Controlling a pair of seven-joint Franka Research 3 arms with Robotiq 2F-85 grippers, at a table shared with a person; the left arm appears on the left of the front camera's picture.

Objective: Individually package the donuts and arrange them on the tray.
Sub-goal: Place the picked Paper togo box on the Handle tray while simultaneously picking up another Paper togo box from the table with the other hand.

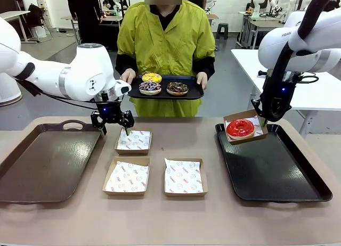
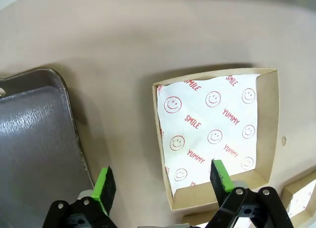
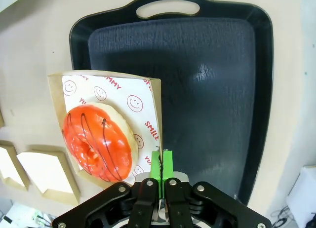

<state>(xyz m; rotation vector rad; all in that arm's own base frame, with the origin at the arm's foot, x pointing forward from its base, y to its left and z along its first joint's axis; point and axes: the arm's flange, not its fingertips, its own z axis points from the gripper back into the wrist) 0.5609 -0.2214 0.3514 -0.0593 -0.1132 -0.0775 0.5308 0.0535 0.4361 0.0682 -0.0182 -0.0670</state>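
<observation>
A glossy red donut [image 1: 240,128] lies in a paper-lined cardboard box [image 1: 258,133] that hangs tilted over the far left corner of the black tray [image 1: 277,171]. My right gripper [image 1: 262,122] is shut on that box's wall; the right wrist view shows the right gripper [image 3: 162,164] pinching the box's wall beside the red donut [image 3: 98,141]. My left gripper [image 1: 114,129] hovers open over the left edge of an empty lined box [image 1: 134,140], its green pads [image 2: 104,188] straddling the box's [image 2: 217,134] left wall. Across the table a person holds a small black tray [image 1: 194,93] with yellow [image 1: 152,78], purple-sprinkled [image 1: 149,87] and chocolate [image 1: 177,88] donuts.
A brown tray [image 1: 48,161] lies at the left, close to my left gripper. Two more empty lined boxes [image 1: 127,175] [image 1: 184,177] sit in the middle near the front. A white table [image 1: 314,91] stands behind the right arm.
</observation>
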